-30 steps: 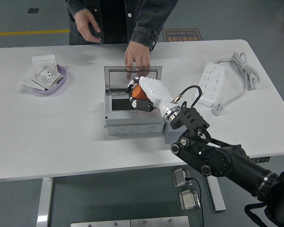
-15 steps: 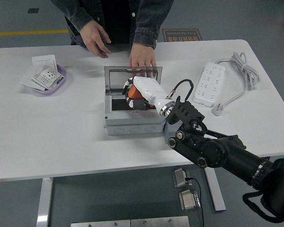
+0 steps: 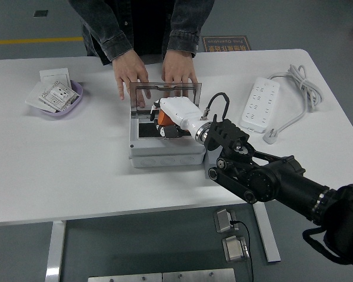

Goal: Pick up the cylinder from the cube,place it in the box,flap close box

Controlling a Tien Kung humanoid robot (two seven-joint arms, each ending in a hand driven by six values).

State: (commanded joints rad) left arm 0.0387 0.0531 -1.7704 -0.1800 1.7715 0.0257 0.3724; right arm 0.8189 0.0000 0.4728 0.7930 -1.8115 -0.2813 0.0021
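A grey box (image 3: 165, 154) stands mid-table with its clear flap lid (image 3: 165, 93) raised at the back. My right hand (image 3: 166, 120), white with black finger joints, reaches down into the box opening and is opening around an orange cylinder (image 3: 163, 117). The cylinder is low inside the box, partly hidden by my fingers. A person at the far side has both hands (image 3: 129, 71) (image 3: 179, 66) behind the lid. A cube is partly hidden from view. My left arm does not show.
A purple dish (image 3: 70, 101) holding white packets sits at the far left. A white power strip (image 3: 260, 103) with its coiled cable (image 3: 300, 88) lies at the right. My black right forearm (image 3: 270, 179) crosses the table's near edge.
My right hand moved left and lower into the box with the cylinder. The person's second hand came down, so both hands are now behind the lid, which has tilted up.
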